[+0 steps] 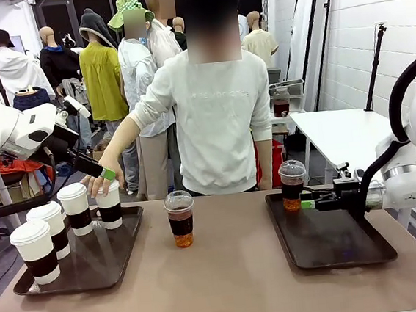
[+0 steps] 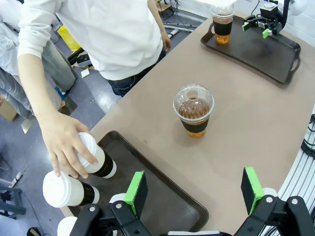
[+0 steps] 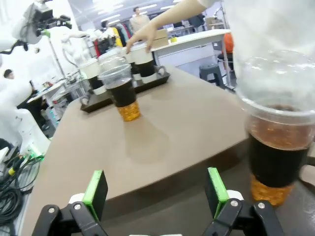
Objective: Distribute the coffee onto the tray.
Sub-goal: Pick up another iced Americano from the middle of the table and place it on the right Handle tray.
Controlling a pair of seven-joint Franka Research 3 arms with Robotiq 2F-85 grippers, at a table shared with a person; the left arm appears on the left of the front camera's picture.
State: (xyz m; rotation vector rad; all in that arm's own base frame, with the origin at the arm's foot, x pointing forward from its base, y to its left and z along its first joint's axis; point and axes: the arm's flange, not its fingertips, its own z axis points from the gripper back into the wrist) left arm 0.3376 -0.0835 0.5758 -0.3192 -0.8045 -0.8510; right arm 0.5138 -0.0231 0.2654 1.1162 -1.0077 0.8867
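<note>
As left claw (image 2: 194, 189) gapes, cup (image 2: 193, 110) stands.

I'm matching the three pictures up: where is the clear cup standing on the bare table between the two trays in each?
Front view: clear cup, just below centre.
Left wrist view: right of centre.
Right wrist view: upper left.
Shared landmark: the person's hand on a white cup.

Hand (image 1: 93, 185) over left tray (image 1: 108, 267) — likely obstacle

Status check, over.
Left gripper open over left tray; right gripper open beside clear cup on right tray. Second clear cup mid-table. Person's hand on a paper cup, close to left gripper.
</note>
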